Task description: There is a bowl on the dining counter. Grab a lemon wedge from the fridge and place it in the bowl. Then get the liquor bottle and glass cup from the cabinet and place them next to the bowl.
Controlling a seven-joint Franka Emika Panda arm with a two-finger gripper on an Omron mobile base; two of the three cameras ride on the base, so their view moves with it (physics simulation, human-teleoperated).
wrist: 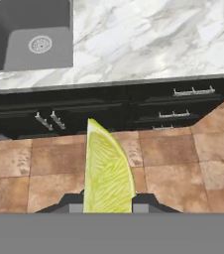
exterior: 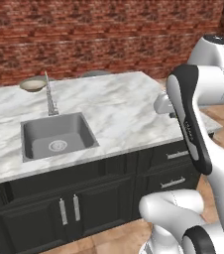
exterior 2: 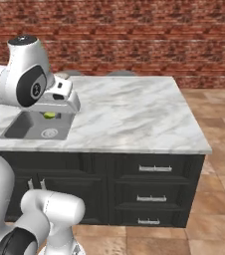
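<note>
Jaws closed on lemon wedge point(wrist: 107, 171). Bowl point(exterior: 33, 85) sits at bench's point(exterior: 119, 106) far edge; advise carrying level, releasing low inside it.

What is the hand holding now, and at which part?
The hand holds the lemon wedge at its lower end, between the two fingers; its pointed tip sticks out.

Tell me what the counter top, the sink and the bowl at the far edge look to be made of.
Counter top: looks like polished marble, white with grey veining, though it could be an imitation. Sink: matte grey, plain and even with no shine, so composite or brushed metal; the look leaves it open. Bowl: pale beige and smooth, probably glazed ceramic, too small to be sure.
</note>
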